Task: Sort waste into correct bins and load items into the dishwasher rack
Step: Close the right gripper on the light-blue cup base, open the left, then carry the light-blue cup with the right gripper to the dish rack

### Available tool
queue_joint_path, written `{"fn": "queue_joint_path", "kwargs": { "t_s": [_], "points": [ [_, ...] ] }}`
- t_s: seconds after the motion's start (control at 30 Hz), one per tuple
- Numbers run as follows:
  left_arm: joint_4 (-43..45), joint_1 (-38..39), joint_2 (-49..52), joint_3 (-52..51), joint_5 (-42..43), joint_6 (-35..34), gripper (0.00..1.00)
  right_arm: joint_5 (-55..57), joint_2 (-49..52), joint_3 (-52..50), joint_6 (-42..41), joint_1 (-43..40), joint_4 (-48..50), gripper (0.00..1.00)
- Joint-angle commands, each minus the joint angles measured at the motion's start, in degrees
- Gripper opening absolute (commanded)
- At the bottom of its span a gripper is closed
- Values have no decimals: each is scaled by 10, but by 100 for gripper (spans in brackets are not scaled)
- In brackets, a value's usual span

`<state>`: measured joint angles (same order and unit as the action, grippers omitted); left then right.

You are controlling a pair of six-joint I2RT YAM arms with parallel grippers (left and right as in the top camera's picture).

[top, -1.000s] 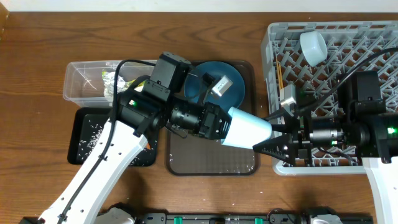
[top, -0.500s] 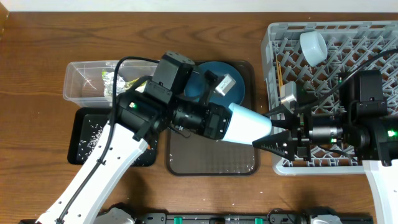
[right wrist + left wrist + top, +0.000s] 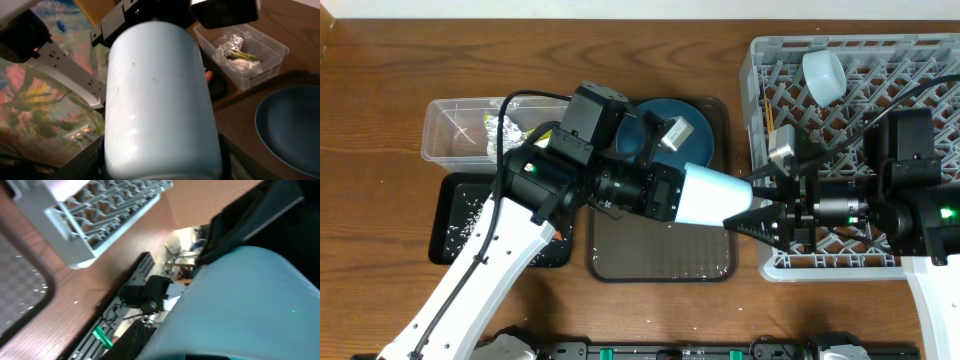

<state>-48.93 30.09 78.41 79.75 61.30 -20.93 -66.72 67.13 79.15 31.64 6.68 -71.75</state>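
Blue cup [image 3: 715,197] is up in the air, lying on its side, right over my brown tray [image 3: 660,262]. It sits between my 2 arms. My right tool [image 3: 752,205] has its 2 black fingers on either side of the cup's right end. They touch it, so this tool grips the cup. My left tool [image 3: 678,195] is at the cup's left end. The cup hides its fingers, so I cannot tell if that tool is open or closed. In my left wrist view the cup fills the lower right part of the picture.

A blue plate [image 3: 698,155] lies at the far end of the tray. On the right stands the grey rack [image 3: 760,60], with a pale cup [image 3: 825,73] in its far part. On the left I see a clear tub [image 3: 450,135] with foil [image 3: 498,128] in it. Just in front of it is a black tub [image 3: 455,240] with rice [image 3: 470,205] in it. All of these rest on the wood bench [image 3: 380,100].
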Motion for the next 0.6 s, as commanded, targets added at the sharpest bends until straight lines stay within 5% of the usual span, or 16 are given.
{"fn": "queue_joint_path", "kwargs": {
  "t_s": [0.0,0.57],
  "points": [
    [-20,3,-2,-19,-70,18,29,-25,3,16,-33,-11,21,47],
    [-20,-107,-2,-19,-70,12,42,75,3,16,-85,-11,14,45]
  ]
}}
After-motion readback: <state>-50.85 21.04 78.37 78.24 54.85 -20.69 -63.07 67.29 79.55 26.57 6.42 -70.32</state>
